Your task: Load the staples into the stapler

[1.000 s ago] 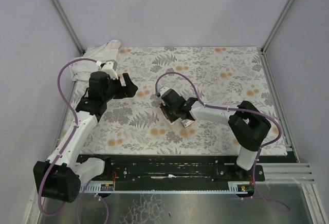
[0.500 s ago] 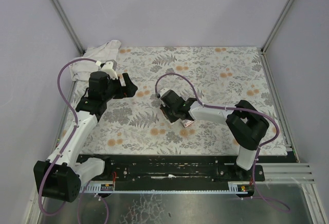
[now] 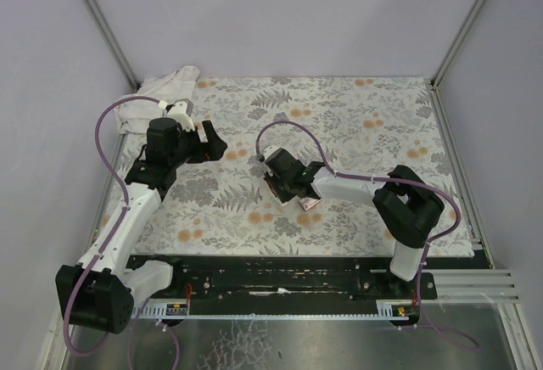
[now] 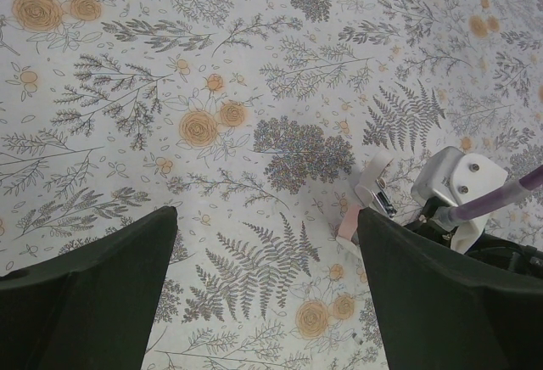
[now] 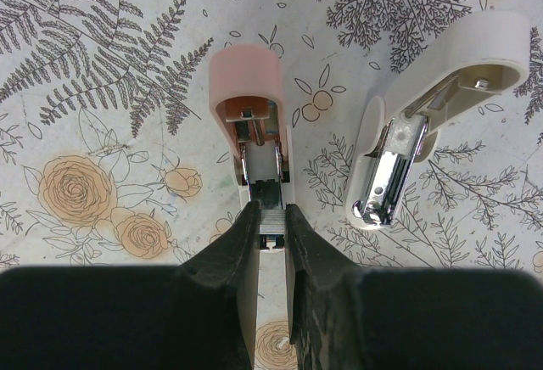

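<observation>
The right gripper is pinched nearly closed on a short silver strip of staples, at the near end of the pink stapler half, which lies channel-up. One cream half lies just beside it, metal showing. The left gripper gapes wide and holds nothing, well apart from them. One crumpled white cloth sits at the far-left corner of the floral mat. Both stapler halves lie mid-mat, away from every edge.

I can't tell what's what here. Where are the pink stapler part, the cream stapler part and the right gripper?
pink stapler part [image 5: 257, 145]: right wrist view, open metal channel.
cream stapler part [image 5: 397, 159]: right wrist view, shiny metal arm.
right gripper [image 5: 270, 210]: right wrist view, midway between fingertips.
</observation>
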Action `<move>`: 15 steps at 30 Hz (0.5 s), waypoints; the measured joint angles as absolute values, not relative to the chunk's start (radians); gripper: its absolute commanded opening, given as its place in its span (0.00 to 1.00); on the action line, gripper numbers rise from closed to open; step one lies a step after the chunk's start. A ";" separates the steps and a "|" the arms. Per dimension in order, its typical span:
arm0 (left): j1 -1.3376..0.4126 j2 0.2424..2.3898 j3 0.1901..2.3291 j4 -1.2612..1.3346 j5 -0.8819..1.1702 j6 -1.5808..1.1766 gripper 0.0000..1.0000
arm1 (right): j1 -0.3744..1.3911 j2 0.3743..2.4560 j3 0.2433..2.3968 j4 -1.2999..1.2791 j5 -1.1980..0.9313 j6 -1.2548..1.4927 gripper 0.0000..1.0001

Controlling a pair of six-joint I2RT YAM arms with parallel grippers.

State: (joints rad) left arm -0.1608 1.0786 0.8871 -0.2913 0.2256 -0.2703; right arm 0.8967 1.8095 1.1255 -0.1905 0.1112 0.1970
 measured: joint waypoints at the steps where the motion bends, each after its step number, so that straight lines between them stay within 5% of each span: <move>1: -0.161 1.079 0.887 -0.291 0.226 -0.270 0.86 | 0.897 1.810 1.126 -0.192 0.111 0.197 0.18; 15: -0.155 1.079 0.887 -0.291 0.229 -0.271 0.86 | 0.897 1.810 1.147 -0.200 0.111 0.197 0.18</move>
State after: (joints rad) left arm -0.1551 1.0786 0.8871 -0.2913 0.2295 -0.2710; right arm 0.8967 1.8095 1.1473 -0.2005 0.1112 0.1970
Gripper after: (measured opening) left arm 0.863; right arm 0.204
